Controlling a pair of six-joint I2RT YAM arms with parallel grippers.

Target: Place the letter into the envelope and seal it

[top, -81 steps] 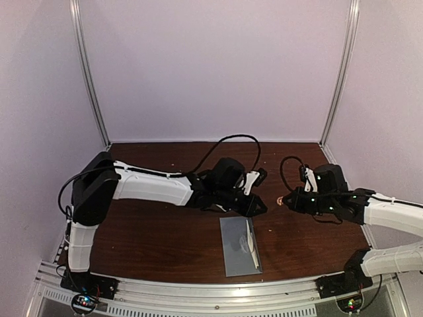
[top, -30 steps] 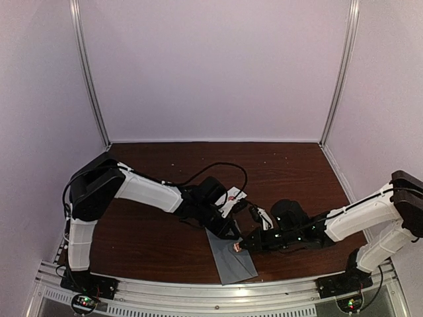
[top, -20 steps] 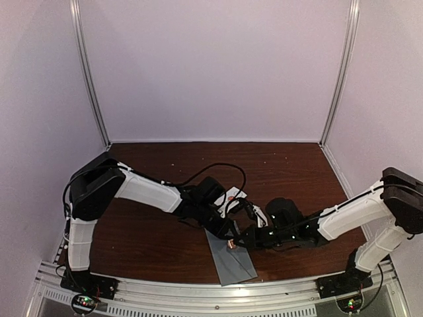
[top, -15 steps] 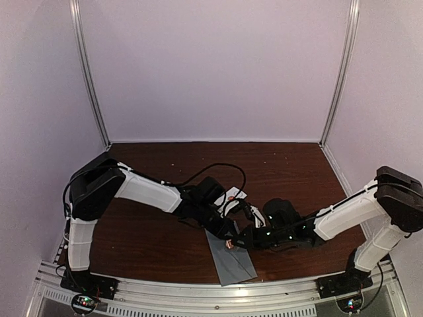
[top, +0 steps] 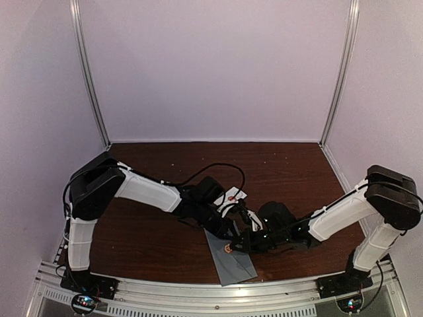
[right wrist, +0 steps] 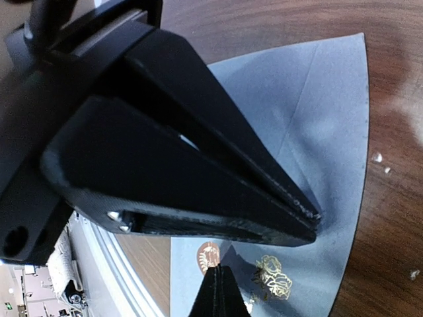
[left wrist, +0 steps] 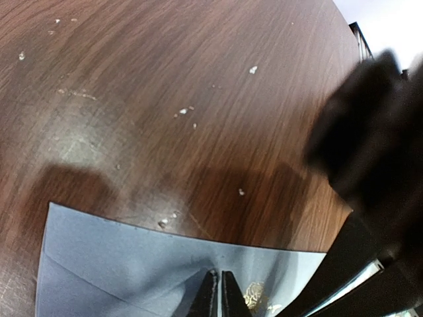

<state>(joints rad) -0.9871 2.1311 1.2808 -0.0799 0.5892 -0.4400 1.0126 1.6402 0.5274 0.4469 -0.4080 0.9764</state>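
Note:
The grey-blue envelope (top: 232, 262) lies flat near the table's front edge, its pointed flap folded down and a gold rose print (right wrist: 274, 279) on it. It also shows in the left wrist view (left wrist: 119, 264) and the right wrist view (right wrist: 317, 125). My left gripper (top: 229, 232) is shut, and its tips (left wrist: 218, 277) press on the envelope's far part. My right gripper (top: 229, 248) is shut on a small red round sticker (right wrist: 209, 255) and holds it at the flap's point, just under the left fingers (right wrist: 198, 165). No letter shows.
A small white card with red stickers (top: 232, 195) lies just behind the left gripper. The metal rail (top: 198, 290) runs along the front edge close to the envelope. Bare brown table (top: 158, 244) lies to the left, and small crumbs (left wrist: 185, 111) dot the wood.
My right gripper has slid left across the envelope with the red sticker, up to the left fingers. The left gripper has come down onto the envelope.

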